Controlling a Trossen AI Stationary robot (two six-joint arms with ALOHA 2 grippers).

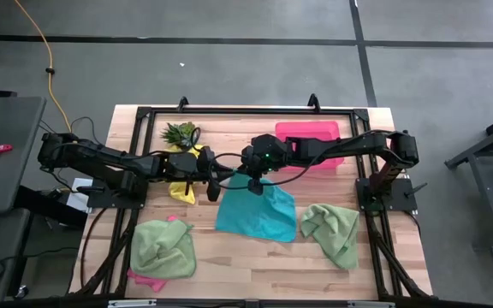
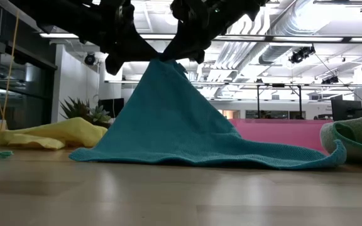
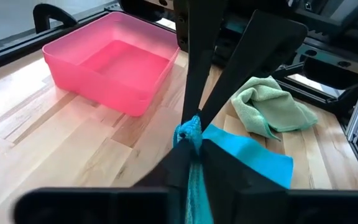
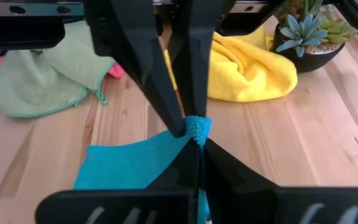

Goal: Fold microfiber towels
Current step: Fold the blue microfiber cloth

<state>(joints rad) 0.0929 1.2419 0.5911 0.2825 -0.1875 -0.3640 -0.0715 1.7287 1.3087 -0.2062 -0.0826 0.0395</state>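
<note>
The teal towel (image 1: 259,214) lies mid-table with one bunched point raised, so it stands like a tent (image 2: 168,119) in the low view. My left gripper (image 1: 222,181) reaches in from the left and my right gripper (image 1: 253,183) from the right. Both are shut on that raised point, tip to tip. A yellow towel (image 1: 182,186) lies crumpled beside the left gripper. One light green towel (image 1: 163,248) rests on a pink towel (image 1: 146,278) at the near left. Another light green towel (image 1: 332,231) lies at the near right. My left gripper pinches the teal towel's bunched peak (image 3: 188,132) between its two fingers, slanting down from the table's left. The cloth hangs below the fingers, its lower edges (image 2: 187,160) spread on the table. My right gripper pinches the same bunched peak (image 4: 197,127) between its two fingers, slanting down from the table's right, its tips meeting the left gripper's tips. Below it the towel slopes down to the tabletop.
A pink tray (image 1: 311,141) stands at the far right behind the right arm. A small potted plant (image 1: 181,134) sits at the far left. Bare wood shows along the near edge between the two green towels.
</note>
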